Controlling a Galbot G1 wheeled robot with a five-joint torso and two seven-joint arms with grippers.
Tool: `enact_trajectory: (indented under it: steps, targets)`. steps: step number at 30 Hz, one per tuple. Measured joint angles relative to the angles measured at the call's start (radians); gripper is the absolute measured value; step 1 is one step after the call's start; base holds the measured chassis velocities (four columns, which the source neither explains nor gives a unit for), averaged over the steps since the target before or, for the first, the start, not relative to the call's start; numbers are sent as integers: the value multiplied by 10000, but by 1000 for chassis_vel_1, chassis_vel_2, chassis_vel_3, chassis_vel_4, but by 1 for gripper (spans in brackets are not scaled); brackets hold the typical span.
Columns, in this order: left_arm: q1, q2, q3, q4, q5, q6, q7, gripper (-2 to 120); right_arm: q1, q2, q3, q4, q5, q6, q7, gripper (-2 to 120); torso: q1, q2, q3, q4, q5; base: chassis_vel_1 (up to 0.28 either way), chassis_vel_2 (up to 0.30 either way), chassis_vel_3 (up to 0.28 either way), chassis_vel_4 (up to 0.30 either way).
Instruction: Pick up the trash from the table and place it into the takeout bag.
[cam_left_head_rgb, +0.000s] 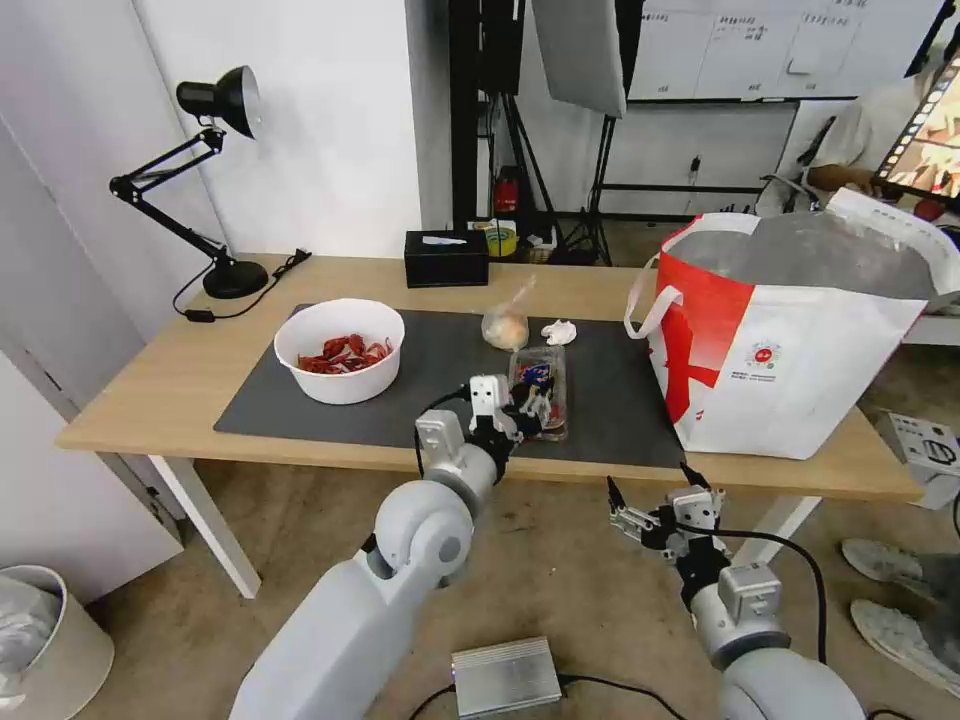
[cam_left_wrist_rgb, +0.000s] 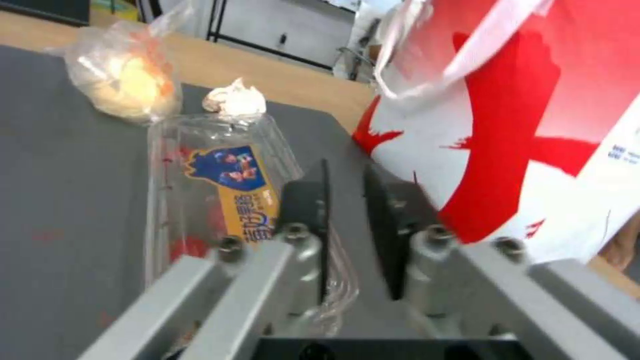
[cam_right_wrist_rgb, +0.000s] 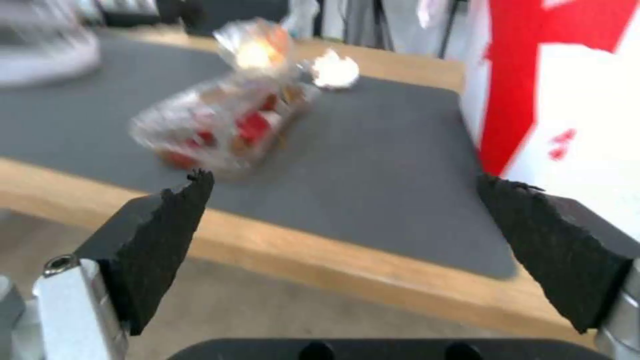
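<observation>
STEP: grasp of clear tray (cam_left_head_rgb: 541, 389) – near mat edge, beside takeout bag (cam_left_head_rgb: 790, 340) | LEFT GRIPPER (cam_left_wrist_rgb: 345, 210): pinched on tray rim | RIGHT GRIPPER (cam_right_wrist_rgb: 347, 250): spread, in front of table (cam_left_head_rgb: 150, 385) | NEXT: lift, carry over bag mouth – judged.

No legible words anywhere. Blue-and-yellow printed label (cam_left_wrist_rgb: 241, 192) on the clear tray (cam_left_wrist_rgb: 200, 200), characters unreadable; small round red logo (cam_left_head_rgb: 765, 355) on the takeout bag (cam_left_head_rgb: 800, 390), lettering too small.

A studio-like lab: light stands (cam_left_head_rgb: 600, 150), whiteboard (cam_left_head_rgb: 740, 45), desk lamp (cam_left_head_rgb: 205, 180).
</observation>
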Motion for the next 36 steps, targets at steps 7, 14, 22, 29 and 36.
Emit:
enact_trajectory:
  steps: [7, 14, 22, 29, 36]
  targets:
    - [-101, -144, 82, 380, 488, 81, 542, 0, 331, -175, 204, 80, 1639, 148, -91, 100, 0, 0, -1, -3, 1, 0, 0, 0, 0]
    - [-118, -54, 75, 735, 676, 168, 589, 0, 1299, -549, 545, 138, 5037, 38, 378, 100, 0, 0, 0, 0, 1, 0, 0, 0, 0]
    - [-112, 79, 33, 854, 797, 167, 516, 0, 2854, -819, 701, 78, 10604, -618, 2133, 100, 0, 0, 0, 0, 1, 0, 0, 0, 0]
    - [-69, 53, 3, 844, 842, 166, 444, 0, 3886, -809, 598, -558, 12755, -970, 3366, 100, 0, 0, 0, 0, -1, 0, 0, 0, 0]
    - [-56, 20, 8, 921, 895, 154, 430, 0, 4511, -714, 348, -1320, 12754, -1325, 3607, 100, -1, -1, 1, -1, 0, 0, 0, 0, 0]
